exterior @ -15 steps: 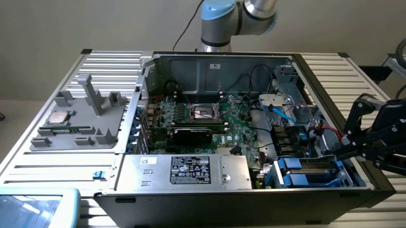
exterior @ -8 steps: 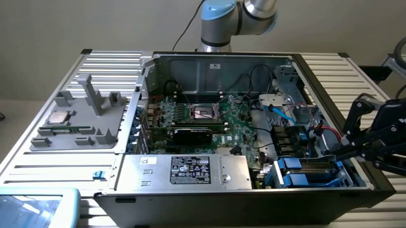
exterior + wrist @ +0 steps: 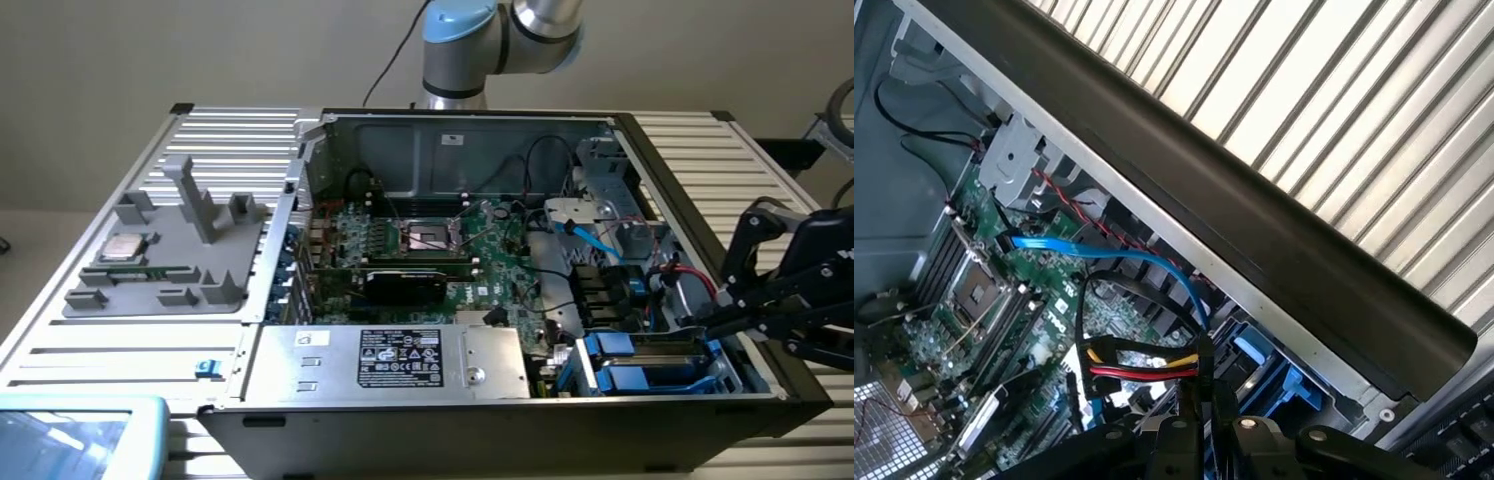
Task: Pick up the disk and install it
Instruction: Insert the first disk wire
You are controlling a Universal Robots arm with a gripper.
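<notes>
The disk [image 3: 627, 346] lies in the drive bay at the front corner of the open computer case, on the exterior view's right; its blue rails [image 3: 1266, 352] and a strip of metal between them show. My gripper [image 3: 697, 320] hangs over that bay from the case's outer side, just above the disk. In the wrist view its black fingers [image 3: 1176, 440] stand close together, with a small gap between them. A bundle of yellow, red and black wires [image 3: 1144, 360] ends right at the fingertips; whether they touch it cannot be told.
The case's black side wall [image 3: 1254, 230] runs close beside the gripper. Inside are the motherboard with its processor socket [image 3: 434, 237], a blue data cable [image 3: 1104, 250] and a silver box with a black label [image 3: 387, 360]. A grey fixture [image 3: 174, 250] carrying a processor chip [image 3: 124, 247] sits on the exterior view's left.
</notes>
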